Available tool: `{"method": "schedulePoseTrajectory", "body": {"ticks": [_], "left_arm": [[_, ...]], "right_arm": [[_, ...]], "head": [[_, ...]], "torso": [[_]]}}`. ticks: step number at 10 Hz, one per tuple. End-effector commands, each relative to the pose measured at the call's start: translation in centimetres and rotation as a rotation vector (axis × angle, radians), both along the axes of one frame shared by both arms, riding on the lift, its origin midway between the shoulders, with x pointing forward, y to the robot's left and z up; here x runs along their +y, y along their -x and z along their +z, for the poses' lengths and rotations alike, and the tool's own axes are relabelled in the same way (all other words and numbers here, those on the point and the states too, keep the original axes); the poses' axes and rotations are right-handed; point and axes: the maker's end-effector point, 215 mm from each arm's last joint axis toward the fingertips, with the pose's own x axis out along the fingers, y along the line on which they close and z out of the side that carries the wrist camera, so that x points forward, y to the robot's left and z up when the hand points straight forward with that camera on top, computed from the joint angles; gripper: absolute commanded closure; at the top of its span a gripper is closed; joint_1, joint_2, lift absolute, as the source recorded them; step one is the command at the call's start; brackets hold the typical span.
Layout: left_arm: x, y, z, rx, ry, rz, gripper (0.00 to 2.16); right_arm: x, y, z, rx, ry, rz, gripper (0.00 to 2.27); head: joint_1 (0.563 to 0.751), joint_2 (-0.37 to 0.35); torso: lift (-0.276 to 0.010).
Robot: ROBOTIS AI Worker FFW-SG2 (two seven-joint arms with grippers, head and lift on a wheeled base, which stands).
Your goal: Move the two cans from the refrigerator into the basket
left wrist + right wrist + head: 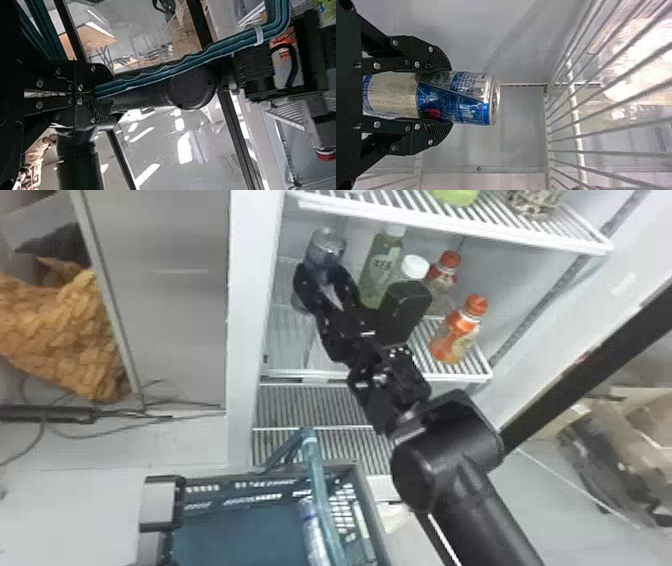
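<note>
From where I stand, I can see small dark print near the lid end of the can (397, 93), beside a blue patterned label (455, 99) with a red mark. Pale lettering sits on the green bottle (377, 280), and white marks show on the red label (442, 275) of the red-capped bottle (440, 294). I can't make out any wording for certain.

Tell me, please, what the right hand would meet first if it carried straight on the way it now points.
Beyond the can it holds, the right hand would probably meet the refrigerator's inner wall first, though the depth is unclear.
</note>
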Motion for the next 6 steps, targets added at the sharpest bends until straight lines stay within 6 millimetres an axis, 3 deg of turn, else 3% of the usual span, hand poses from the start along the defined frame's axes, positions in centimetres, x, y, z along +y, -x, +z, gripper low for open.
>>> {"method": "schedulePoseTrajectory", "body": {"ticks": [1,4,6], "left_arm": [[0.1,-0.1,0.0,0.002,-0.001,0.003,1.21],[0.1,-0.1,0.0,0.004,0.003,0.006,1.21],[0.2,-0.2,0.0,0.003,0.004,0.007,1.21]], "right_arm": [[-1.2,2.0,0.7,0.005,-0.005,-0.008,0.83],[-3.6,6.3,1.2,0.02,-0.024,-0.041,0.83],[-3.7,8.3,2.4,0.016,-0.04,-0.036,0.83]], "head": [[0.695,-0.315],[0.695,-0.35],[0.695,-0.35]], "torso": [[-0.276],[-0.276],[-0.276]]}}
